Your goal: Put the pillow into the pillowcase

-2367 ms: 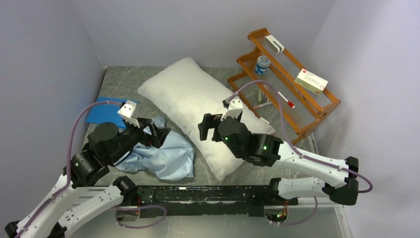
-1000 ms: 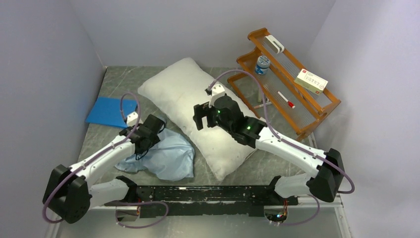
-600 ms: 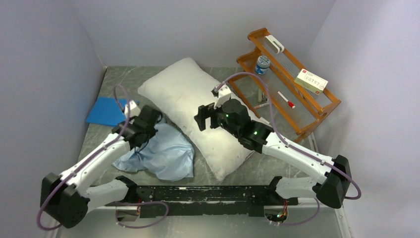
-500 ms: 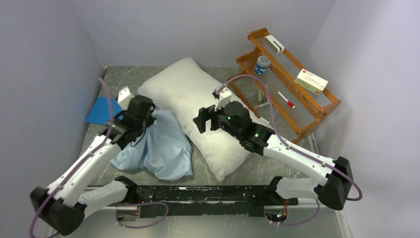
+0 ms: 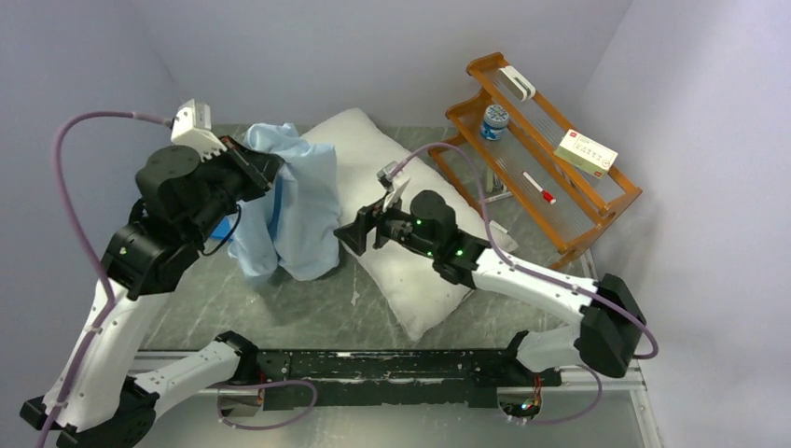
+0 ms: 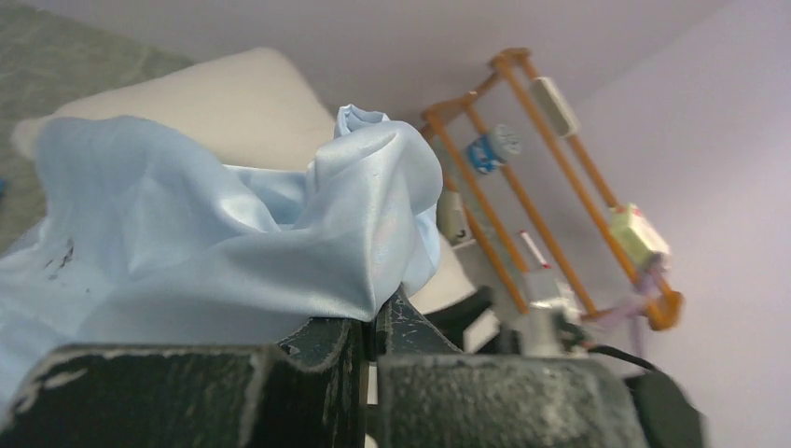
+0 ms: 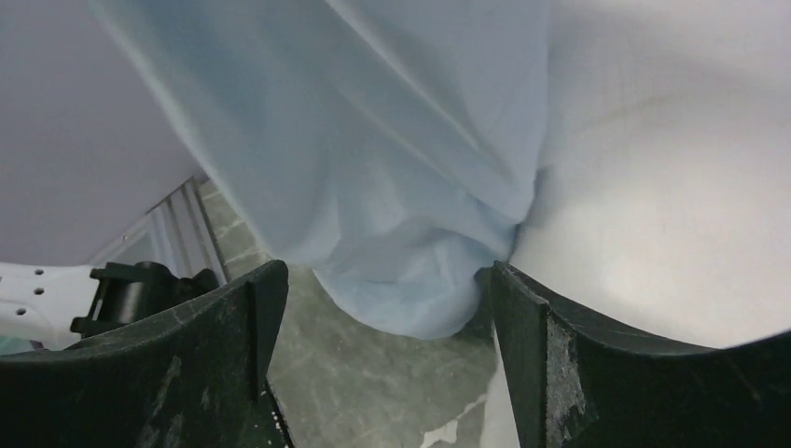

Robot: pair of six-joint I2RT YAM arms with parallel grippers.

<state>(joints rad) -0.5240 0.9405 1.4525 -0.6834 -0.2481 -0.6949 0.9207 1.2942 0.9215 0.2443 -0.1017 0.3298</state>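
Note:
My left gripper [image 5: 268, 169] is raised above the table's back left and shut on a top fold of the pale blue pillowcase [image 5: 300, 210]. The cloth hangs down from it in a wrinkled bunch, its lower end near the table. In the left wrist view the cloth [image 6: 233, 233] is pinched between the closed fingertips [image 6: 403, 322]. The white pillow [image 5: 415, 275] lies diagonally across the middle of the table, partly behind the hanging cloth. My right gripper [image 5: 351, 236] is open, raised by the pillow's left edge. The pillowcase's lower end [image 7: 401, 177] hangs just in front of the jaws, with the pillow [image 7: 672, 168] to the right.
A wooden rack [image 5: 560, 201] stands at the back right with a bottle [image 5: 495, 119], a small box [image 5: 586, 152] and a pen [image 5: 539, 187] on it. A bit of the blue mat [image 5: 222, 230] shows behind my left arm. Walls close off the left, back and right.
My left gripper closed on the pillowcase and lifted it off the table, up and toward the back. My right gripper swung left off the pillow toward the hanging cloth.

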